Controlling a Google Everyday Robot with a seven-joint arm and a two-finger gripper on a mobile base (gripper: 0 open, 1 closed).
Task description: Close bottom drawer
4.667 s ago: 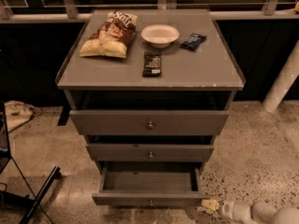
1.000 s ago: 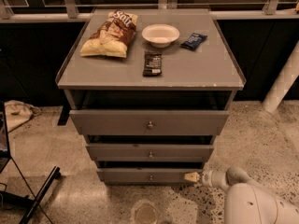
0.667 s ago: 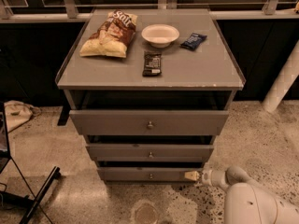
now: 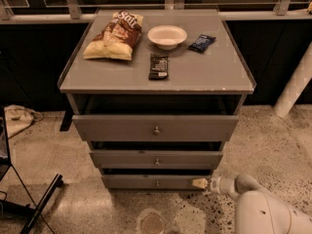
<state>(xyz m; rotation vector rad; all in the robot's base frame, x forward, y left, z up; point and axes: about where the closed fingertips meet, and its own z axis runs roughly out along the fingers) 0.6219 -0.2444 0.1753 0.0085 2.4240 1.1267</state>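
The bottom drawer [image 4: 151, 181] is the slimmest grey front at the foot of the cabinet, with a small round metal knob [image 4: 157, 183]. It is pushed in, its front sitting just behind the middle drawer's front. My gripper [image 4: 199, 183] reaches in from the lower right on a white arm [image 4: 263, 206]. Its pale tip rests against the right end of the bottom drawer's front.
The middle drawer [image 4: 156, 159] and the top drawer [image 4: 156, 127] stand out further. On the cabinet top lie a chip bag [image 4: 113, 35], a white bowl [image 4: 167, 36], a dark bar [image 4: 158, 66] and a blue packet [image 4: 202, 43]. A black stand leg [image 4: 41, 204] is at the lower left.
The bottom drawer was pulled well out 4.7 s ago and is now pushed in. My gripper moved up to its front. Nothing has moved over the last second.
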